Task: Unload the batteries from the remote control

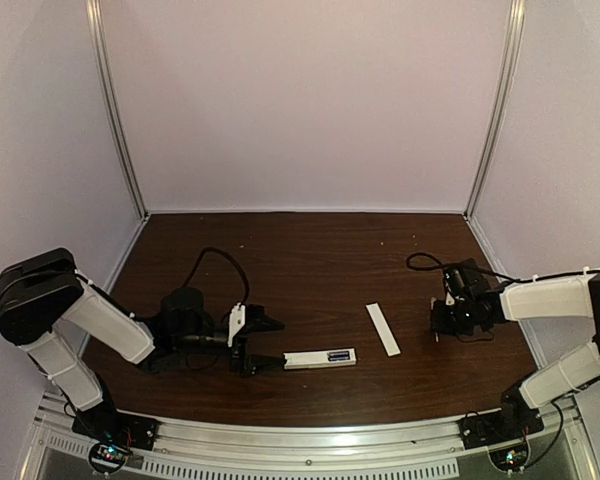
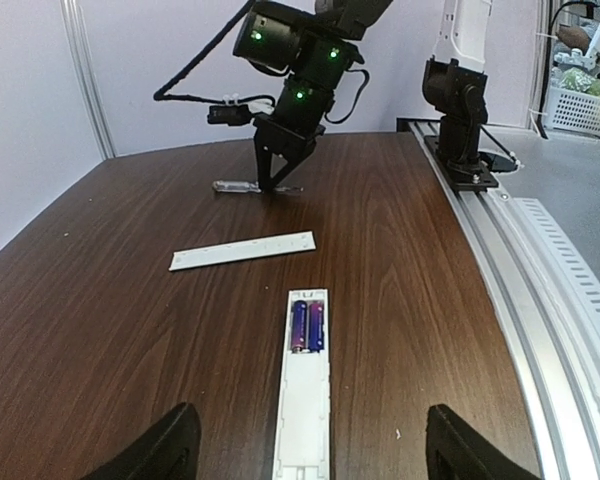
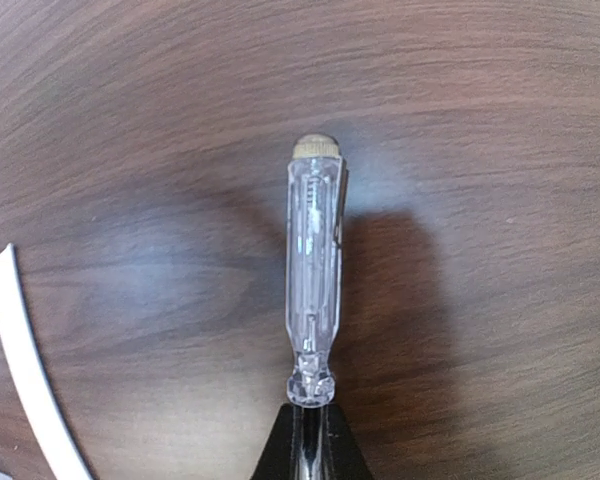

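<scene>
Left arm lay low, reaching right; left gripper (image 2: 310, 420) spread wide | slim white plastic remote control (image 2: 305, 400) on table just beyond its fingertips, blue-purple cylindrical batteries (image 2: 307, 326) seated in bay just ahead | flat white cover strip (image 2: 242, 250) beyond | right gripper (image 2: 276, 180) pointed down, pinching clear-handled metal screwdriver (image 3: 313, 280)

Dark wood-grain table (image 1: 320, 250). Pale lilac walls (image 1: 300, 100) on 3 sides. Alu corner posts (image 1: 117, 110) L & R at back. Slotted alu rail (image 1: 310, 440) along near edge. Light even, soft shadows.
</scene>
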Controlling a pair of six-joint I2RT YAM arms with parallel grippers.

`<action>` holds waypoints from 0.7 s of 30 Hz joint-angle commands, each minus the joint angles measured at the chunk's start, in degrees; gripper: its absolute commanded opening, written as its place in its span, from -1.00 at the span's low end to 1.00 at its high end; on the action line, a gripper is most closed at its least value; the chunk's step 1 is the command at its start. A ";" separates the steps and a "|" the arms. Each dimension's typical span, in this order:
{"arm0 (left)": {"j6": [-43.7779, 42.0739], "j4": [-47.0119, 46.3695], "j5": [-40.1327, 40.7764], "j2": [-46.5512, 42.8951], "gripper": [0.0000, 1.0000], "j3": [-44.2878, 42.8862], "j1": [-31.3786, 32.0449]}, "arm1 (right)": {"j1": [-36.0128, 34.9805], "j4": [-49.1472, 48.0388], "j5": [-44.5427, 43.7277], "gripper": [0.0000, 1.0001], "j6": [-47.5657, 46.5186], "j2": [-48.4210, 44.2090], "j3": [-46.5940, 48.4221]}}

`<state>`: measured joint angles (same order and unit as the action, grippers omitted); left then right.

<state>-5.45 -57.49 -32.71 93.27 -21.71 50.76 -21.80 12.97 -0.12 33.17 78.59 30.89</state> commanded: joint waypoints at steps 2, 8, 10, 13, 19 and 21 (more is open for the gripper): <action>3.12 -5.70 -5.43 -1.55 0.59 1.92 -2.45 | -1.06 -3.85 7.17 -1.00 -1.78 -6.00 -3.38; 4.60 -6.97 -6.23 -1.69 0.59 2.03 -2.86 | -3.29 -3.44 8.89 -1.00 -1.72 -15.04 -3.94; 5.13 -7.54 -6.85 -1.77 0.59 2.11 -2.99 | -4.65 -3.45 9.65 -1.00 -1.50 -17.41 -3.98; 6.55 -8.44 -7.75 -2.03 0.57 2.23 -3.33 | -7.04 -4.22 11.11 -1.00 -1.48 -19.99 -3.98; 9.21 -9.89 -9.57 -2.06 0.52 2.15 -4.00 | -13.38 -6.75 12.32 -1.00 -1.49 -21.91 -3.05; 10.16 -10.55 -9.65 -2.04 0.49 2.01 -4.00 | -15.48 -8.85 11.82 -1.00 -0.96 -22.20 -2.98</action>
<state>1.96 -63.86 -40.51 92.25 -20.23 47.18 -34.00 8.10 11.20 31.77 57.47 27.27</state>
